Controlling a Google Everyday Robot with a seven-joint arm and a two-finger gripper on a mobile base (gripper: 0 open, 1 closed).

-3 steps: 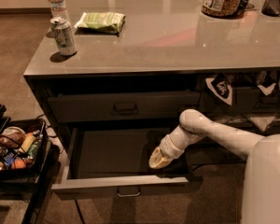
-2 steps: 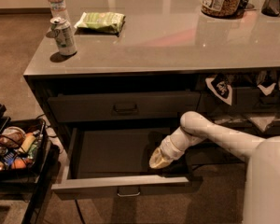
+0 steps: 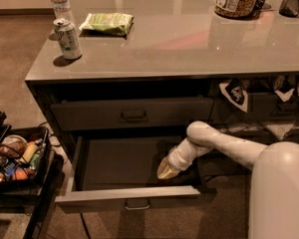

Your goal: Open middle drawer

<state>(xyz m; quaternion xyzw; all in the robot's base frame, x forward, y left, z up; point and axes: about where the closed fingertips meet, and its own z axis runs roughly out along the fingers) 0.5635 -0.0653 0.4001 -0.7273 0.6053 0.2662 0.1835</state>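
The scene is dim, with a warm brownish cast. The hand [image 3: 165, 171] sits low inside the open middle drawer [image 3: 114, 163], toward its right front, and catches a yellowish light. The drawer floor just left of the hand and behind it lies in deep shadow. Well above the hand, the surface [image 3: 189, 59] is the brightest area, showing a pale sheen and a faint pink reflection. Far up and left of the hand, the can [image 3: 68, 38] throws a short dark shadow toward the near left. The recess under the surface's edge is almost black.
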